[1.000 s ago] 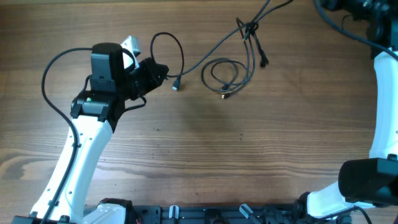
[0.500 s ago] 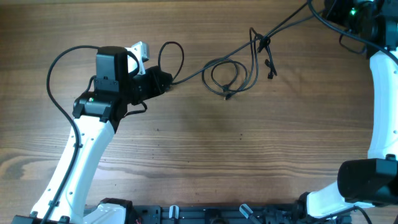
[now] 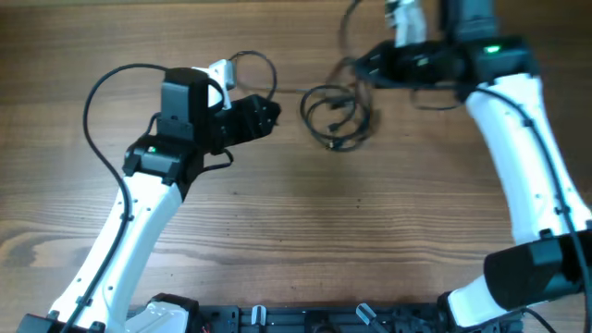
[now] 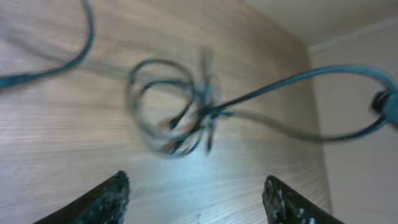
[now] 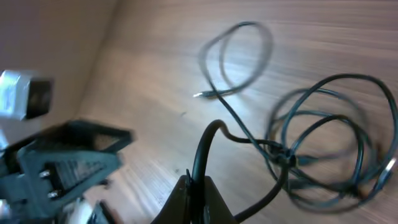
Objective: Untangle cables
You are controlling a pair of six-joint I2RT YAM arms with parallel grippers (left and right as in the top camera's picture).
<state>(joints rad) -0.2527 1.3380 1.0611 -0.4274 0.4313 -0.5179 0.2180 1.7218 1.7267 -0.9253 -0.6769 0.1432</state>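
The cables lie as a tangle of thin black loops at the back middle of the table, blurred in the left wrist view as cables. My left gripper hovers just left of the tangle, open, with nothing between its fingers. A separate thin loop lies behind it. My right gripper is just behind and right of the tangle, shut on one black cable that curves down to the knot. The cable loops spread in front of that knot.
Bare wooden table stretches in front of the tangle to the near edge. The left arm's thick black wire arcs over the table at the left. In the right wrist view the left gripper shows at the lower left.
The left gripper has opened and let go of the cable end it held. The right arm swung in from the far right corner towards the tangle, still gripping its cable; the loops have bunched together.
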